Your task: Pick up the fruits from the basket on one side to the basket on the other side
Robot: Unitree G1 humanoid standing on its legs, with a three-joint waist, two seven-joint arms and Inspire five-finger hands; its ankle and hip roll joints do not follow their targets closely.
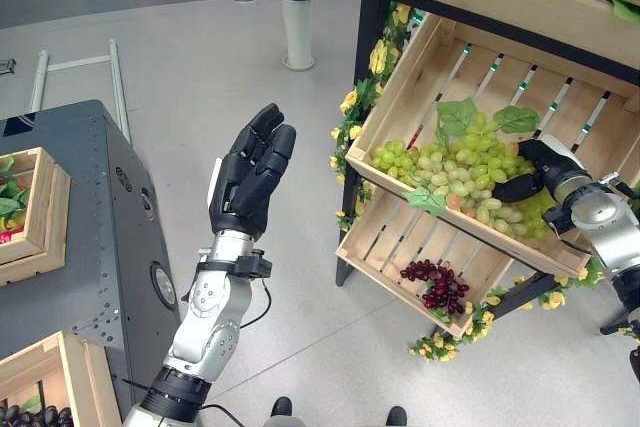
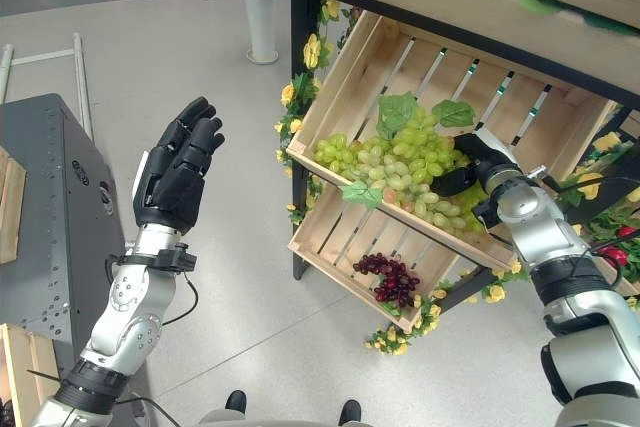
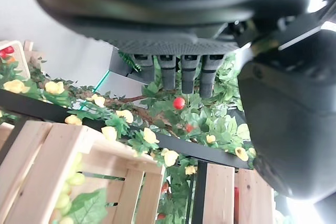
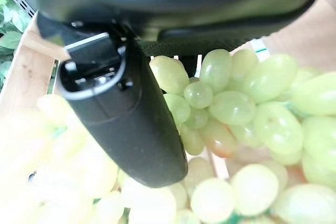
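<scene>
A big heap of green grapes [image 1: 450, 172] with leaves lies in the upper slatted wooden crate [image 1: 400, 87] of the stand on the right. My right hand [image 1: 528, 175] rests on the heap's right end. In the right wrist view its thumb [image 4: 126, 119] presses against the grapes [image 4: 231, 106] and its fingers curl behind them. A bunch of purple grapes [image 1: 435, 285] lies in the lower crate [image 1: 375, 237]. My left hand [image 1: 250, 177] is raised in mid-air over the floor, open and holding nothing, well left of the stand.
A grey cabinet [image 1: 100, 237] at the left carries a wooden crate [image 1: 40, 212], and another crate [image 1: 70, 372] sits at the lower left. Yellow flowers [image 1: 350, 107] trim the stand. A white vase [image 1: 297, 32] stands behind. A person's shoes [image 1: 283, 407] show at the bottom.
</scene>
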